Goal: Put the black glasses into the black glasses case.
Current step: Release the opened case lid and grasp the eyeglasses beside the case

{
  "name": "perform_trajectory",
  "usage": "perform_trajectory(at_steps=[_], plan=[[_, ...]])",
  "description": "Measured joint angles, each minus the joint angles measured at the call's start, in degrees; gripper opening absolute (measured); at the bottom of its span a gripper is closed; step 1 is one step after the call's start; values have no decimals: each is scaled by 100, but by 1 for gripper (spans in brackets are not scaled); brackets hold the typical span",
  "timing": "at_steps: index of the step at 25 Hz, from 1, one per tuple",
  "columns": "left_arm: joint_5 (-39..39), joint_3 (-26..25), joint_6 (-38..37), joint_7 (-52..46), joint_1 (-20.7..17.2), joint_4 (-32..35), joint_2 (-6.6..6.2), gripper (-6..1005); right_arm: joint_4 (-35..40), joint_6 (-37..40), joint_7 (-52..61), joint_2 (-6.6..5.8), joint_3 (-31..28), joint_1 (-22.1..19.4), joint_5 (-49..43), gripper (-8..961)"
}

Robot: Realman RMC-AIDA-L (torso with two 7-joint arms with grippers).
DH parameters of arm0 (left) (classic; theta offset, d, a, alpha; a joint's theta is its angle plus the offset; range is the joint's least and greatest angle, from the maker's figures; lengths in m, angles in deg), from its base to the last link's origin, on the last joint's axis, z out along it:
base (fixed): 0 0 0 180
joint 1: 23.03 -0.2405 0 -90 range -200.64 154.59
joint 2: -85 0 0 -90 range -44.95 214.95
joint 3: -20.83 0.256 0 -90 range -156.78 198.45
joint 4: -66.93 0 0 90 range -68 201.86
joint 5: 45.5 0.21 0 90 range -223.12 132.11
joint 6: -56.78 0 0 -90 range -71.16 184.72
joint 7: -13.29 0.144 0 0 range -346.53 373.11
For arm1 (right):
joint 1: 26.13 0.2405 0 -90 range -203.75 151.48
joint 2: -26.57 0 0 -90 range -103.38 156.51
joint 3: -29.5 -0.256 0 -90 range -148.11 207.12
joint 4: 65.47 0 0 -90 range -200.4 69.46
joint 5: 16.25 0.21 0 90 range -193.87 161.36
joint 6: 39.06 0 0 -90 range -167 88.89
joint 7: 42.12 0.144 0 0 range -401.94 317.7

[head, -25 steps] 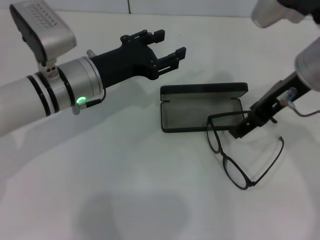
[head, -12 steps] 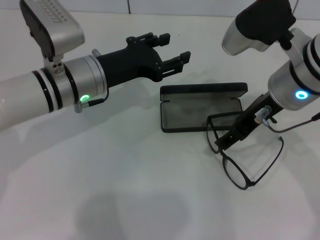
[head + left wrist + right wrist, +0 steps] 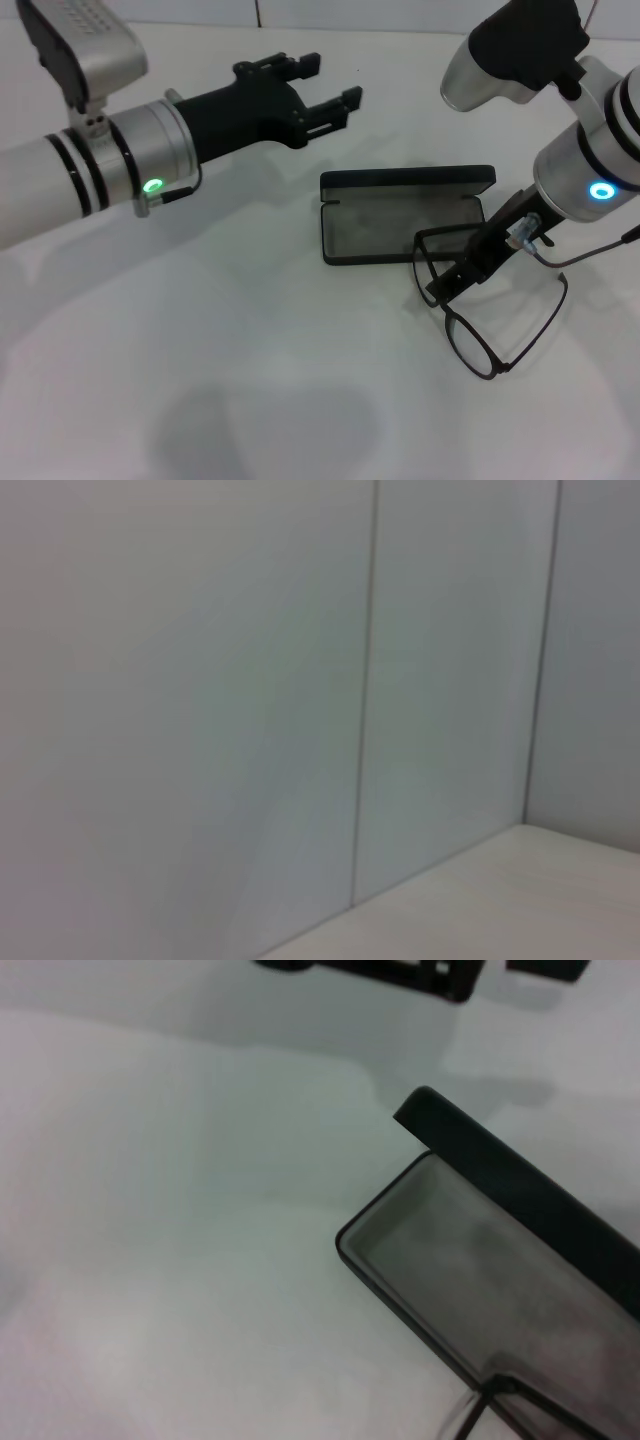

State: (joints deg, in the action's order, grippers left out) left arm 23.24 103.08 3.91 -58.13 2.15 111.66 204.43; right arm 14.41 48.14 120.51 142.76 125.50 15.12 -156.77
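Observation:
The black glasses (image 3: pixel 468 343) lie unfolded on the white table, front frame facing the front left. One temple arm reaches over the front right corner of the tray. The black glasses case (image 3: pixel 390 232) lies open, grey lining up, with its lid standing along the far side. My right gripper (image 3: pixel 441 288) is down at the glasses' front frame, by the upper lens near the bridge. The right wrist view shows the case's corner (image 3: pixel 470 1260) and a bit of the glasses' frame (image 3: pixel 500 1390). My left gripper (image 3: pixel 325 82) is open and empty, held in the air beyond the case to its left.
The white table (image 3: pixel 230 330) stretches out left of and in front of the case. A white wall with panel seams (image 3: pixel 365 700) stands behind the table. The left gripper's fingers (image 3: pixel 400 972) show at the edge of the right wrist view.
My right gripper has moved slightly down and closer to the glasses' front frame. My left arm has shifted slightly left and back. The glasses and case have not moved.

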Motion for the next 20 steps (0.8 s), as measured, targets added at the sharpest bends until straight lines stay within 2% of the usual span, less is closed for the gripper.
perform_trajectory(at_steps=[4, 20], plan=[[0, -133, -16, -2, -30, -12, 1, 681, 32, -18, 2, 0, -95, 47, 41, 854], [-2, -139, 31, 58, -17, -56, 1, 681, -242, 253, 9, -1, -33, 353, 195, 845]])
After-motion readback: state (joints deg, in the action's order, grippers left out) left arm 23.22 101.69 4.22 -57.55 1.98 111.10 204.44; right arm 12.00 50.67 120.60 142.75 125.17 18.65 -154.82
